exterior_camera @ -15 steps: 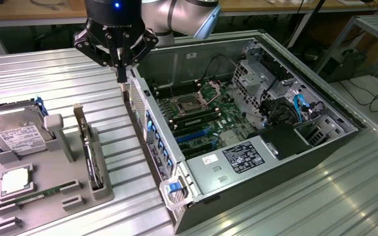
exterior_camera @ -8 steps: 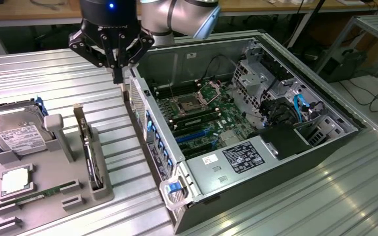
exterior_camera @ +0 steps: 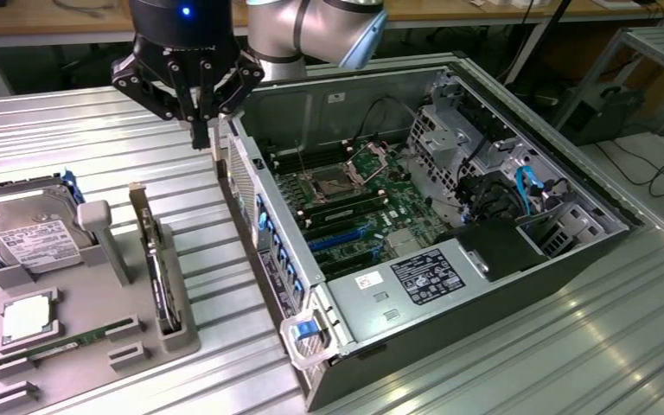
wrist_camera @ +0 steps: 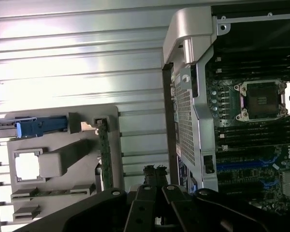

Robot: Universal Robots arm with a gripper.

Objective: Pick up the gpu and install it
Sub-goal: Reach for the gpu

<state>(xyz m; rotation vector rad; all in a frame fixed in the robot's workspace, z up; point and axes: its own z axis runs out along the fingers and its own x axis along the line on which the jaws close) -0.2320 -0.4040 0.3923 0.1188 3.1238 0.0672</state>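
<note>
The gpu (exterior_camera: 155, 255) stands edge-on in a slot of the grey holder tray (exterior_camera: 101, 346) at the exterior view's left; it is thin and green with a metal end. In the wrist view the gpu (wrist_camera: 105, 157) is a narrow green strip on the tray (wrist_camera: 70, 128). My gripper (exterior_camera: 200, 138) hangs above the table beyond the card's far end, between the tray and the open computer case (exterior_camera: 265, 220). Its black fingers are shut with nothing between them. The gripper (wrist_camera: 154, 170) is beside the card, not touching it.
On the tray also lie a silver hard drive (exterior_camera: 27, 233), a CPU chip (exterior_camera: 30, 316) and a RAM stick (exterior_camera: 73, 343). Inside the case, the motherboard (exterior_camera: 349, 194) shows a CPU socket (exterior_camera: 335, 183) and blue slots (exterior_camera: 338, 238). Ribbed metal table (exterior_camera: 539, 346) surrounds everything.
</note>
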